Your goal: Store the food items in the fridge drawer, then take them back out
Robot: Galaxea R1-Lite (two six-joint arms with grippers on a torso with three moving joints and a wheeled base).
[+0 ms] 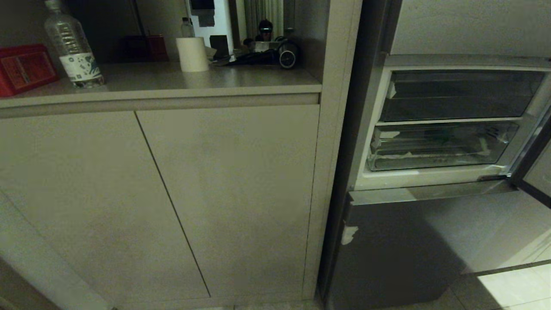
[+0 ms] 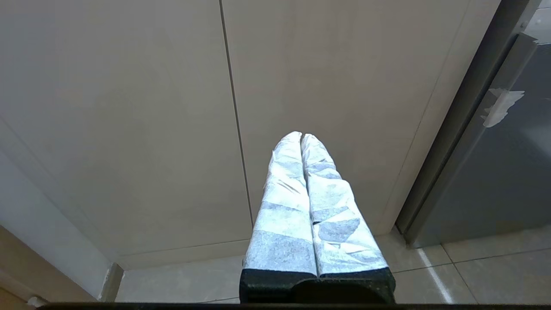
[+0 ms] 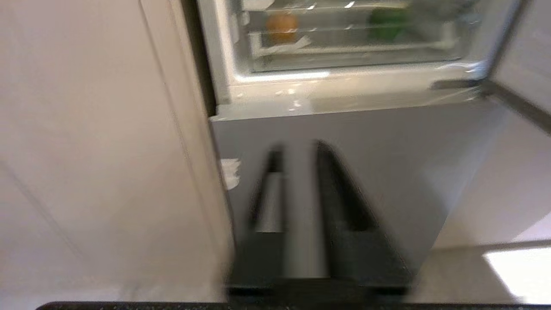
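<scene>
The fridge drawer [image 1: 430, 162], clear plastic with white tape scraps, sits pushed in at the bottom of the open fridge compartment. In the right wrist view, two food items lie inside the fridge drawer [image 3: 353, 60]: a brownish-orange piece [image 3: 282, 26] on one side and a dark green piece [image 3: 387, 23] on the other. My right gripper [image 3: 297, 150] hangs low in front of the grey fridge panel below the drawer, fingers a little apart and empty. My left gripper [image 2: 301, 135], wrapped in pale tape, is shut and empty, facing the cabinet doors near the floor. Neither arm shows in the head view.
A darker smoky drawer [image 1: 456, 97] sits above the clear one. The fridge door [image 1: 533, 172] stands open at the right. Left of the fridge is a cabinet [image 1: 172, 193] whose counter carries a water bottle [image 1: 73, 47], a red box [image 1: 23, 66] and a paper roll [image 1: 192, 54].
</scene>
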